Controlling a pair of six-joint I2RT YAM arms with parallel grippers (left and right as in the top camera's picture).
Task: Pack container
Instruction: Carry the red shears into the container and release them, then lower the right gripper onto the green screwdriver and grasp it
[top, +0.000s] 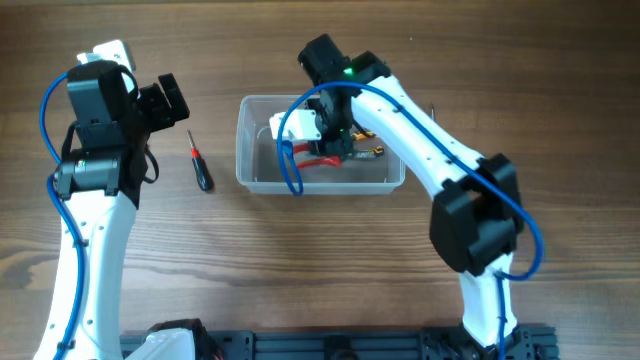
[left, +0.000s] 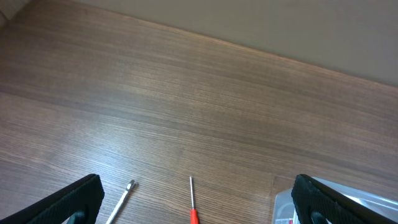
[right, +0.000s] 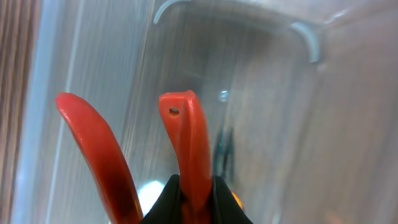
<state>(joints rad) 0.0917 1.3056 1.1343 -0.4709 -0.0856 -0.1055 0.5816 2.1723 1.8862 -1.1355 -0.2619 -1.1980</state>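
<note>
The clear plastic container (top: 246, 160) stands mid-table. My right gripper (top: 335, 138) reaches down inside it and is shut on one red handle of a pair of pliers (right: 186, 143). The other red handle (right: 93, 149) hangs free beside it, over the container's floor (right: 267, 112). My left gripper (top: 170, 100) is open and empty, to the left of the container. Between its jaws (left: 198, 190) in the left wrist view lie a thin red-handled screwdriver (left: 192, 202) and a silver tool shaft (left: 124, 198). The container's corner (left: 285, 204) shows at the right.
A screwdriver with a red and black handle (top: 201, 167) lies on the wooden table between the left arm and the container. Other small items (top: 372, 152) lie in the container beside the right gripper. The table's far edge (left: 261, 50) meets a pale wall.
</note>
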